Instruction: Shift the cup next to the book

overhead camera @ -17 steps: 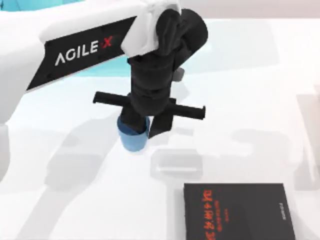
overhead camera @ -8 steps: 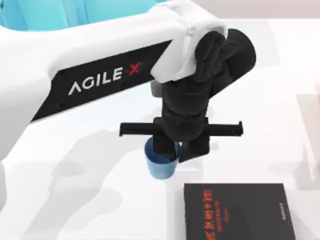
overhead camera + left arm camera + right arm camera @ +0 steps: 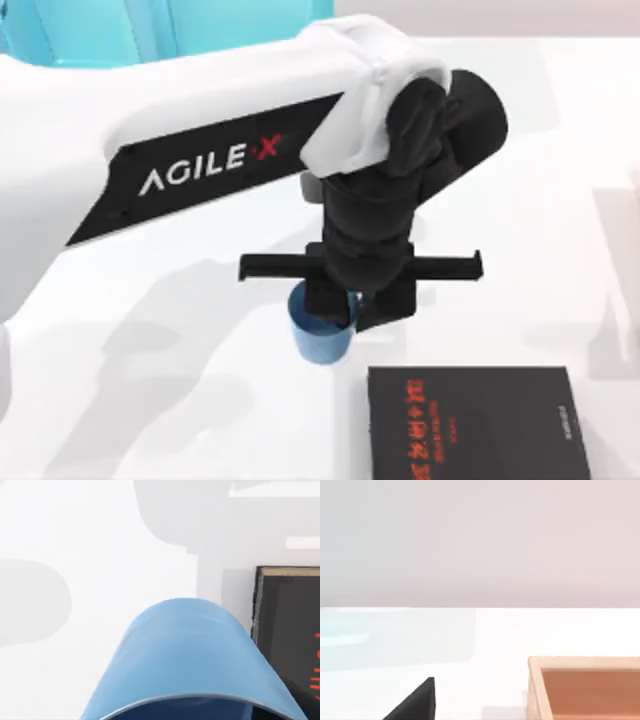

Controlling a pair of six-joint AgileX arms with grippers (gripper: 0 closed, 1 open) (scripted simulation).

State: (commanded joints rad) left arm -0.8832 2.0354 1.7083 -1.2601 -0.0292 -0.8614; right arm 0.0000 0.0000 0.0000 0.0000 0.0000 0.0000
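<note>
The light-blue cup [image 3: 320,345] is upright just beyond the far-left corner of the black book [image 3: 475,425], a small gap apart. My left gripper [image 3: 356,308] reaches down from above and is shut on the cup's rim on the side nearest the book, one finger inside and one outside. In the left wrist view the cup [image 3: 185,660] is close up, with the book [image 3: 290,625] right beside it. Whether the cup rests on the table or hangs just above it, I cannot tell.
A turquoise shelf unit [image 3: 90,25] stands at the far left. An open wooden box [image 3: 585,687] is off to the right in the right wrist view, and a black wedge [image 3: 415,705] shows at that view's lower edge. White table lies left of the cup.
Over the last second my left gripper carried the cup rightward and toward the front, up to the book's corner. In the last half second it barely moved.
</note>
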